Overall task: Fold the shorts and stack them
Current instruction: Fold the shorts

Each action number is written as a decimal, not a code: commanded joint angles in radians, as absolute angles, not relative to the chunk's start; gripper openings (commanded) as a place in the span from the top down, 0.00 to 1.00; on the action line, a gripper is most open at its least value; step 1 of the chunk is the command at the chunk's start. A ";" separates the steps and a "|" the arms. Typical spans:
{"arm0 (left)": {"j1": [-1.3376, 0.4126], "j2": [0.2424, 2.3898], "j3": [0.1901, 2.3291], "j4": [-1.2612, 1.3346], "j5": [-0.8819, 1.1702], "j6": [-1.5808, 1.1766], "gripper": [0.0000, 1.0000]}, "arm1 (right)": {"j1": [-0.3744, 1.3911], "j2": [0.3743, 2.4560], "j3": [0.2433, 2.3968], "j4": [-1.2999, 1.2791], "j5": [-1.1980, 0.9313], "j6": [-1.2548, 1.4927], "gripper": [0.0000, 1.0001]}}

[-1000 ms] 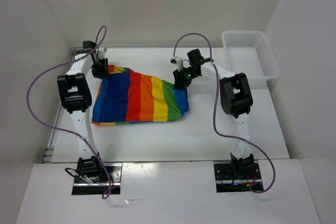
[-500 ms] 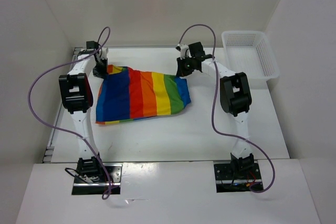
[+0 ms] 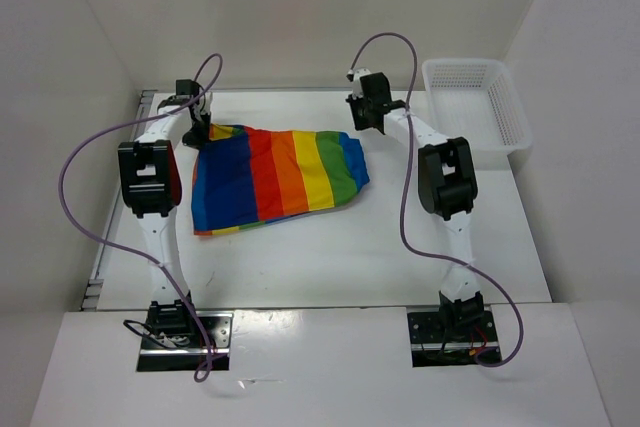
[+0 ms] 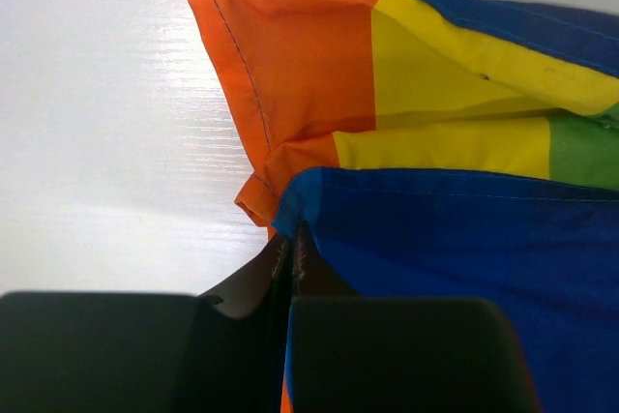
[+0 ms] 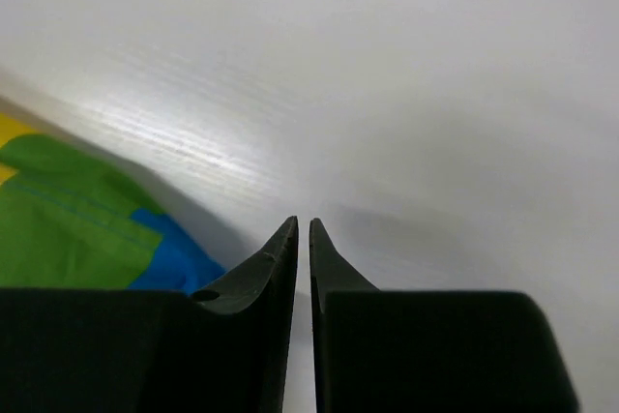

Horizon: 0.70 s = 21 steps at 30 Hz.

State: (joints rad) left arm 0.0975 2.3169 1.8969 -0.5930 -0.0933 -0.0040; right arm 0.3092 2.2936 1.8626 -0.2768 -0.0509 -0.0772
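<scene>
The rainbow-striped shorts (image 3: 280,177) lie folded and fairly flat on the white table, toward the far left. My left gripper (image 3: 197,130) is at their far left corner. In the left wrist view it (image 4: 293,239) is shut on the blue edge of the shorts (image 4: 435,239), with orange and yellow folds beyond. My right gripper (image 3: 360,125) is just past the shorts' far right corner. In the right wrist view it (image 5: 302,224) is shut with nothing between its fingers, and the green and blue corner of the shorts (image 5: 68,229) lies to its left.
A white mesh basket (image 3: 478,97) stands at the far right corner of the table. White walls close in the table on the left, back and right. Purple cables loop above both arms.
The right gripper has moved toward the far wall, and the right end of the shorts has slid that way with it. The right gripper, earlier at the shorts' right corner, is now off the cloth.
</scene>
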 commanded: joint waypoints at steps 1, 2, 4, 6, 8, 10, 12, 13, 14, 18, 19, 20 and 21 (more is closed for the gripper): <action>0.098 2.322 1.874 -0.609 -0.114 0.000 0.99 | 0.301 2.261 1.963 -0.190 0.107 -0.132 0.87; 0.098 2.303 1.888 -0.620 -0.095 0.000 0.99 | 0.301 2.261 1.982 -0.207 0.054 -0.146 0.83; 0.087 2.280 1.897 -0.629 -0.055 0.000 0.97 | 0.301 2.220 2.028 -0.265 -0.030 -0.182 0.79; 0.075 2.235 1.898 -0.629 -0.034 0.000 0.94 | 0.337 2.189 2.028 -0.308 -0.136 -0.230 0.76; 0.063 2.198 1.908 -0.629 -0.034 0.000 0.88 | 0.379 2.152 1.976 -0.356 -0.169 -0.276 0.76; 0.040 2.189 1.908 -0.620 -0.034 0.000 0.87 | 0.388 2.129 1.925 -0.370 -0.213 -0.276 0.76; 0.031 2.178 1.908 -0.620 -0.034 0.000 0.86 | 0.411 2.105 1.862 -0.385 -0.236 -0.285 0.76; 0.031 2.178 1.908 -0.620 -0.034 0.000 0.87 | 0.411 2.105 1.846 -0.385 -0.236 -0.294 0.76; 0.031 2.187 1.908 -0.620 -0.043 0.000 0.90 | 0.411 2.092 1.821 -0.385 -0.236 -0.295 0.76; 0.031 2.178 1.899 -0.620 -0.043 0.000 0.96 | 0.420 2.074 1.799 -0.385 -0.207 -0.313 0.76; 0.031 2.168 1.899 -0.620 -0.034 0.000 0.96 | 0.420 2.074 1.786 -0.385 -0.207 -0.324 0.76; 0.031 2.168 1.914 -0.620 -0.034 0.000 0.96 | 0.420 2.074 1.775 -0.397 -0.221 -0.324 0.76; 0.031 2.154 1.924 -0.620 -0.019 0.000 0.96 | 0.432 2.074 1.766 -0.397 -0.239 -0.336 0.76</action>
